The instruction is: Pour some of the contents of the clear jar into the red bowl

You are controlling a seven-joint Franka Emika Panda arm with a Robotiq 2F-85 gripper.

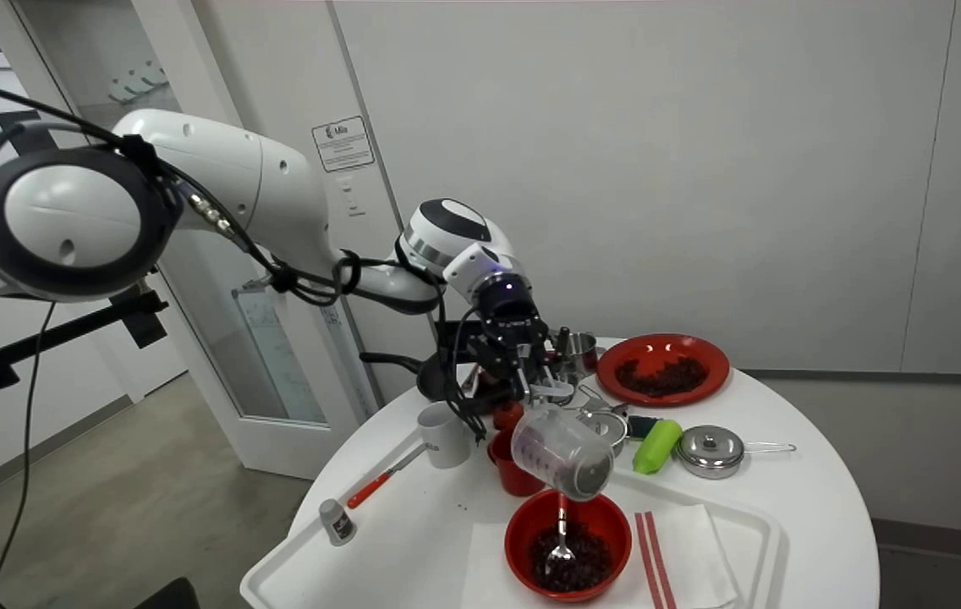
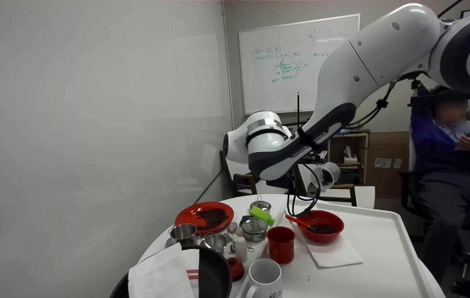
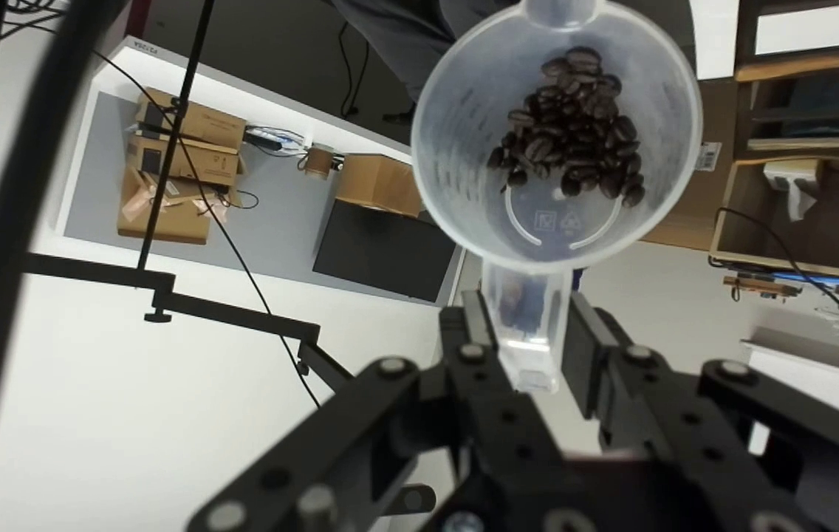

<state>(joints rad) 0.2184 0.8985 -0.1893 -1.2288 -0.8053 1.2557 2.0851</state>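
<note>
While pinching the jar [image 1: 555, 447] by its handle [image 3: 529, 299] in the gripper [image 3: 529, 321], poised above the bowl [image 1: 519, 545], lower centre in an exterior view, slanted with base [image 1: 595, 468] lower right; probably must tip mouth-down.

This appears to be a robotics lab in an office-style room. A Franka Emika arm [image 2: 380, 54], its maker's lettering [image 2: 311, 144] legible and cables [image 1: 282, 277] strapped along it, reaches over a round white table [image 1: 836, 524]. In an exterior view, a whiteboard [image 2: 268, 99] carries handwritten formulas [image 2: 275, 54] and a green diagram [image 2: 289, 71]. A seated person [image 2: 450, 142] is near a wooden shelf unit [image 2: 353, 142] with a tissue box [image 2: 350, 158]; the wrist view adds cardboard boxes [image 3: 379, 185], and a printed notice [image 1: 343, 144] hangs beside a glazed door [image 1: 273, 372]
</note>
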